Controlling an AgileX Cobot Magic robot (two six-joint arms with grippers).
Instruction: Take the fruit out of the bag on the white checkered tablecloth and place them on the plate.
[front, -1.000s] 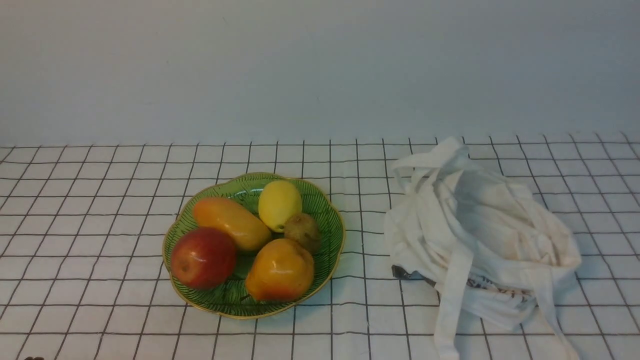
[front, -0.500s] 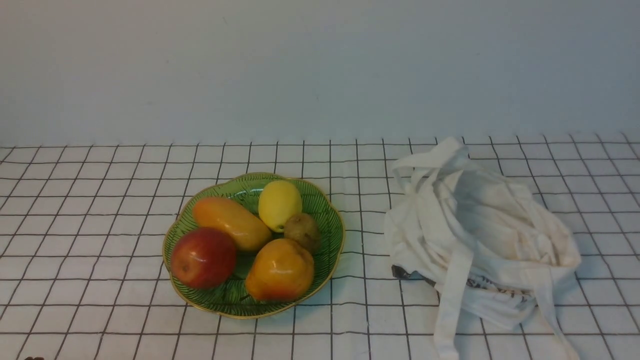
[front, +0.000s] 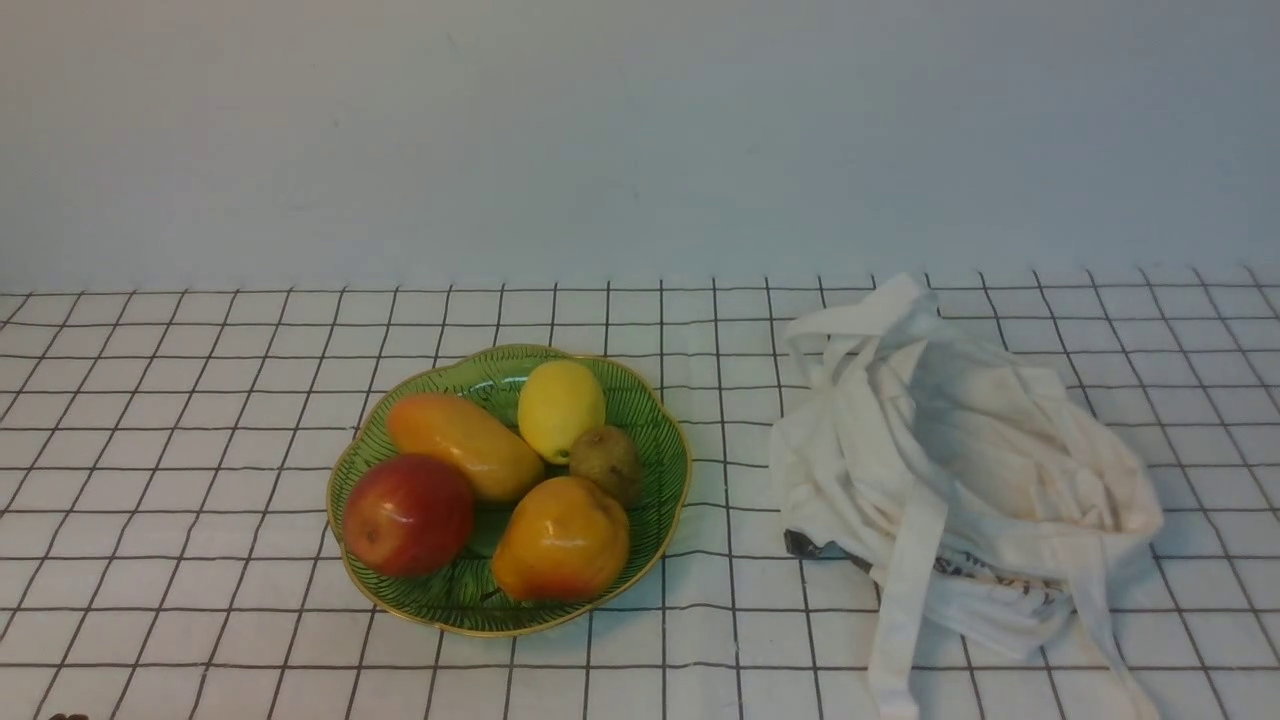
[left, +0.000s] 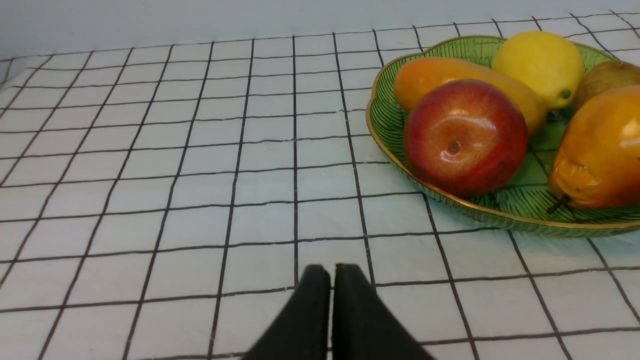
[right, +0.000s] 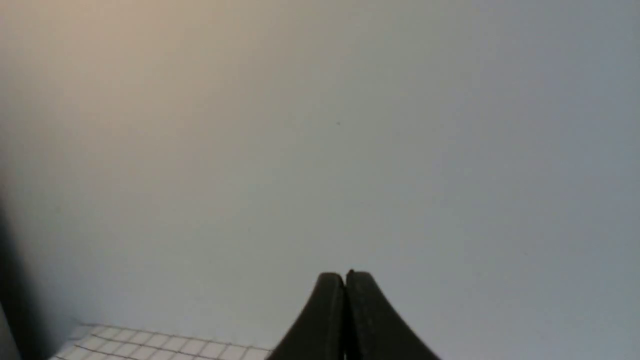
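The red apple (front: 407, 515) (left: 465, 137) lies at the near left of the green plate (front: 655, 440) (left: 385, 115), which rests on the white checkered tablecloth (front: 200, 400) (left: 175, 150). To the plate's right the off-white bag (front: 960, 480) lies crumpled, its straps trailing toward the front edge. My left gripper (left: 332, 270) is shut and empty, low over the cloth to the left of the plate. My right gripper (right: 345, 275) is shut and empty, facing the pale wall. Neither gripper shows in the front view.
On the plate with the apple lie an orange-yellow mango (front: 463, 445), a yellow lemon (front: 560, 408), a small brown kiwi (front: 606, 462) and an orange pear-shaped fruit (front: 560, 540). A plain wall (front: 640, 130) rises behind the table.
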